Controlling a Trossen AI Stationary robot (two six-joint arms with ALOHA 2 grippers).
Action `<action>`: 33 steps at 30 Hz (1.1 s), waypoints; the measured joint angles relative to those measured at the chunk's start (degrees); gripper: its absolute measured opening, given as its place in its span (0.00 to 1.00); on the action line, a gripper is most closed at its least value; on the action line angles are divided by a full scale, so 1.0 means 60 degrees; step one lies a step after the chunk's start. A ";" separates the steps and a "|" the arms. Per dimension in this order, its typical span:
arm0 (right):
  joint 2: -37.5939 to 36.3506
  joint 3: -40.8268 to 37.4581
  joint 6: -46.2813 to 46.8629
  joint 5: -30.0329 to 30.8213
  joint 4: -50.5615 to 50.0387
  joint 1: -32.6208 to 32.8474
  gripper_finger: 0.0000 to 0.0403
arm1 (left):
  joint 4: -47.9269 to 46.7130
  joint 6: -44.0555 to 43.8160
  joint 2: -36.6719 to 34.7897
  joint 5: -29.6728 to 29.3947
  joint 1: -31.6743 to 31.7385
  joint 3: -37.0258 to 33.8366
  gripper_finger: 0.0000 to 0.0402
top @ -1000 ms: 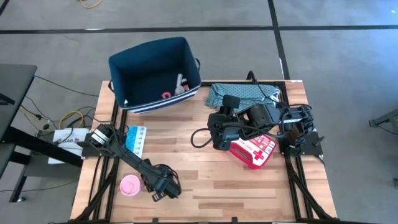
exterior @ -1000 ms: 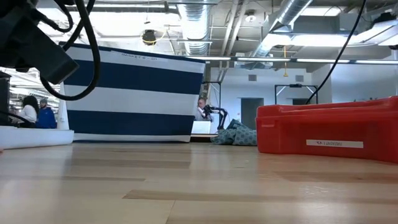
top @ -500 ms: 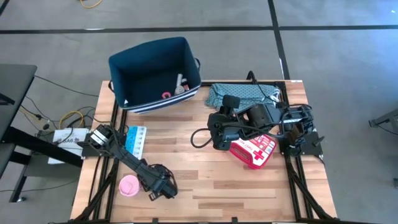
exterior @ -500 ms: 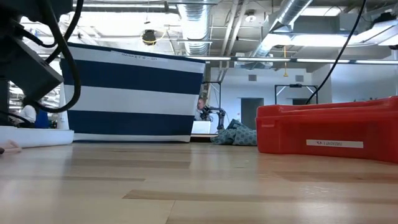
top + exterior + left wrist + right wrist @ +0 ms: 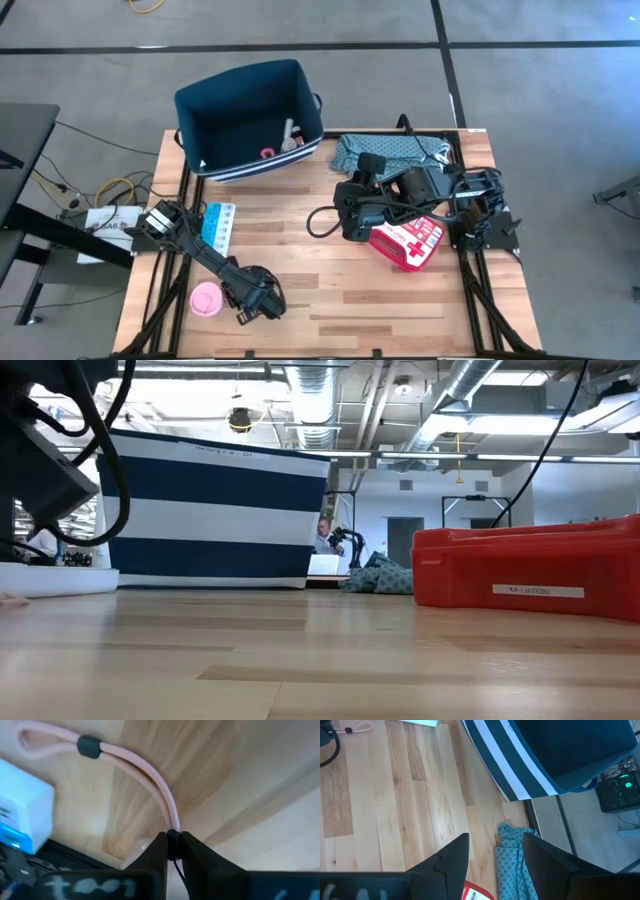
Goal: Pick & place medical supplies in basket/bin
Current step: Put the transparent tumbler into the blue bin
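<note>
Left wrist view: left gripper (image 5: 172, 842) pinches pink cord (image 5: 150, 770).

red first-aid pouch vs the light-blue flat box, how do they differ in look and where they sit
The red first-aid pouch is red and white with red crosses; the light-blue flat box is pale blue and white. The pouch lies on the table's right side, partly under the right arm; the box lies on the left side, beside the left arm. The pouch looks bulkier, the box slimmer. Both rest on the wooden table, outside the navy bin.
</note>
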 joint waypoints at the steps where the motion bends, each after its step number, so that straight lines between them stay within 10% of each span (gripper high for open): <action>1: 0.0000 0.0000 0.0000 0.0004 0.0000 0.0000 0.44 | -0.0062 0.0091 0.0004 -0.0180 0.0019 0.0064 0.05; 11: 0.0000 0.0000 0.0000 0.0007 0.0004 -0.0020 0.43 | -0.3396 0.0861 0.0001 -0.3414 0.0746 0.3137 0.04; 23: 0.0004 0.0000 0.0264 0.0000 -0.0058 0.0473 0.43 | -0.3220 0.3414 -0.0882 -1.0041 0.2236 0.7066 0.04; 33: 0.0004 0.0000 0.0437 0.0000 -0.0061 0.1410 0.42 | -0.3253 0.6768 -0.1198 -1.3337 0.4440 0.9384 0.02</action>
